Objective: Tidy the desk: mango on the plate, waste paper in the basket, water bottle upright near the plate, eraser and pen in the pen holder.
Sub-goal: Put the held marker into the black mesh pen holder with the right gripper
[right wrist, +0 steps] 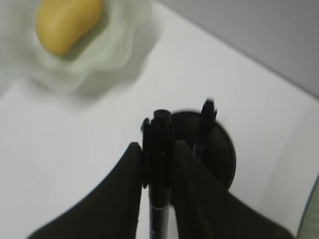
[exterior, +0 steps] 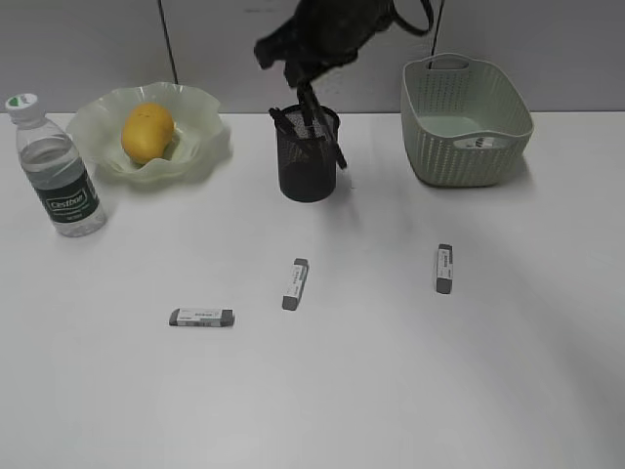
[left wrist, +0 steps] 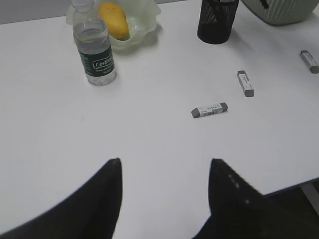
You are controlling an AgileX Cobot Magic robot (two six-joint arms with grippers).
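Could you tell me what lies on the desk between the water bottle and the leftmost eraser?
Nothing: in the left wrist view, the desk between the water bottle and that eraser is bare.

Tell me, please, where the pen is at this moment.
The pen is clamped in the right gripper, held just above the pen holder at centre back of the exterior view, between plate and basket.

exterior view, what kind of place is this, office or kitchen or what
Most likely a staged desk in an office or lab: a plain white desk against grey panel walls, with a mesh pen holder and three erasers, plus a robot arm working over it.
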